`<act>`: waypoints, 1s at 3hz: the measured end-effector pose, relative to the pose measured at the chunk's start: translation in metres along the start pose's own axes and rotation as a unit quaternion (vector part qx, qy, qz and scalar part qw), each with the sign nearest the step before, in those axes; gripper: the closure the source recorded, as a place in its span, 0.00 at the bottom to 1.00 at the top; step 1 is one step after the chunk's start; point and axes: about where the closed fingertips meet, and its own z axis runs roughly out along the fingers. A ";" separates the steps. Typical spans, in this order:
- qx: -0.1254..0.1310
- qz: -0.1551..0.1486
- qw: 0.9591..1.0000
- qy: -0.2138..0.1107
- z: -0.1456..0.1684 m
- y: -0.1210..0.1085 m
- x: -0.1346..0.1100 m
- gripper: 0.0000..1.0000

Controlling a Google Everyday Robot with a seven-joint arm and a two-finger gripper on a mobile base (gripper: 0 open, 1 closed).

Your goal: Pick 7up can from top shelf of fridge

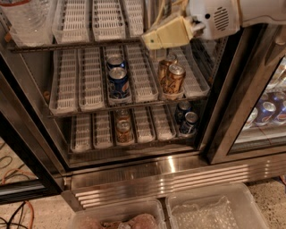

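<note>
The fridge (223, 112) stands open in front of me. Its top shelf (67, 45) is a dark wire rack with white slotted lane trays (107, 18). My gripper (167, 35), cream-coloured on a white arm (219, 18), hangs at the front edge of the top shelf, right of centre. Just behind and above it a narrow silvery-grey strip with dark vertical bands shows, which looks like the 7up can (157, 10). The gripper hides most of it. I cannot tell whether the gripper touches it.
Blue cans (118, 82) and gold-brown cans (173, 78) stand on the middle rack. More gold-brown cans (124, 129) and dark blue cans (188, 123) stand on the lower rack. A clear plastic container (27, 18) is at the top left. Clear bins (214, 210) sit on the floor below the steel base (170, 179).
</note>
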 end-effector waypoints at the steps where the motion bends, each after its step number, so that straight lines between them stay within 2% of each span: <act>1: -0.031 0.013 0.999 0.018 0.005 0.017 0.014 1.00; 2: -0.056 0.024 0.998 0.035 0.008 0.032 0.026 1.00; 3: -0.058 0.024 0.997 0.036 0.009 0.032 0.026 1.00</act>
